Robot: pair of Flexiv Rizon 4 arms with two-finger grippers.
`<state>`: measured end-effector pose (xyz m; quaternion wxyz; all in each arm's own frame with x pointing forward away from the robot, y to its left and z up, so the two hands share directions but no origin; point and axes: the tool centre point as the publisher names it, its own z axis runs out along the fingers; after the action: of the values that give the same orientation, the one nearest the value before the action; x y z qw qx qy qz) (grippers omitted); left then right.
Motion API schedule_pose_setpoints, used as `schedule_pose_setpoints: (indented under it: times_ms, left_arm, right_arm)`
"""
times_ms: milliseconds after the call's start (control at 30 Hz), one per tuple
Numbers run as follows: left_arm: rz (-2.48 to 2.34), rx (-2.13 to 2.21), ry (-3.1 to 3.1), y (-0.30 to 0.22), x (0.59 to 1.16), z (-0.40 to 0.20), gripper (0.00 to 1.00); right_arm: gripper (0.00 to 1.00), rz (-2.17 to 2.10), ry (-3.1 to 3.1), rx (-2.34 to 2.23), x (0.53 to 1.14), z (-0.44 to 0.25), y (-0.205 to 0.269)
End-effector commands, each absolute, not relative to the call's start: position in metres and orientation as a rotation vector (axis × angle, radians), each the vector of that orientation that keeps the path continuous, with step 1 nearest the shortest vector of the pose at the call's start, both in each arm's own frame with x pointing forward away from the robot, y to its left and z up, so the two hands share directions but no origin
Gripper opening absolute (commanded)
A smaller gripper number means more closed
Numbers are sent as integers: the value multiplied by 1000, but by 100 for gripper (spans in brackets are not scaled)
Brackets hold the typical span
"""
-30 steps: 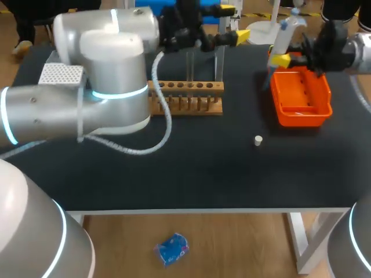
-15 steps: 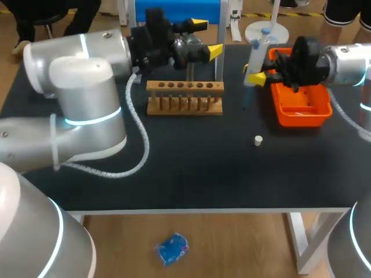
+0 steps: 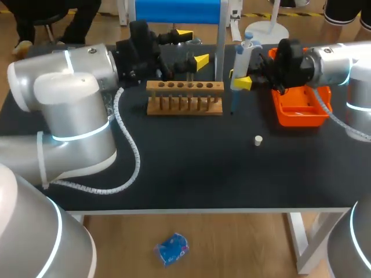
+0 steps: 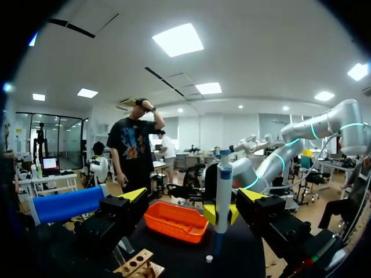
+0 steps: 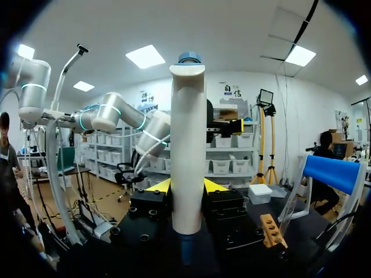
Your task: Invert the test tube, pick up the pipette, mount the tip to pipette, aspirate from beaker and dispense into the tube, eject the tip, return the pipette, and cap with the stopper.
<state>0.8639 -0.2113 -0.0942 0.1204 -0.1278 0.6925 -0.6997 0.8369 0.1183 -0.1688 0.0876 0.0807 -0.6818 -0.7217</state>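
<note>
My right gripper (image 3: 246,76) is shut on a white pipette (image 3: 242,58) with a blue top, held upright just right of the wooden rack (image 3: 184,97). The pipette's thin lower end hangs well above the table. The right wrist view shows the pipette (image 5: 187,150) clamped between the yellow-tipped fingers (image 5: 159,186). A clear test tube (image 3: 190,68) stands in the rack. My left gripper (image 3: 193,47) hangs open behind the rack with nothing in it. In the left wrist view my left gripper (image 4: 191,197) faces the pipette (image 4: 223,191). A small white stopper (image 3: 258,139) lies on the table.
An orange tray (image 3: 301,107) sits at the right, under my right arm. A stand with a blue bar (image 3: 177,10) and a clear post (image 3: 220,40) rises behind the rack. A white round base (image 3: 268,29) is at the far edge.
My right arm has carried the pipette left from over the orange tray to beside the rack. My left arm has drawn back to the left, its gripper still open.
</note>
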Motion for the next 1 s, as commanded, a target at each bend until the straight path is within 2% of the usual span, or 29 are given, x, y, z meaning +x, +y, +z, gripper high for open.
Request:
schedule_pose_setpoints:
  times_ms: [33,267,1000]
  left_arm:
    - [-2045,-377,2014,-213,864,-95,100]
    - [-2048,-333,2021,-214,864,-97,100]
    - [-2077,-240,2093,-208,864,-124,100]
  right_arm:
    - [0,-2146,-2030,243,837,-168,118]
    - [0,-2133,-2037,248,838,-170,120]
    - [0,-2117,-2074,332,850,-187,176]
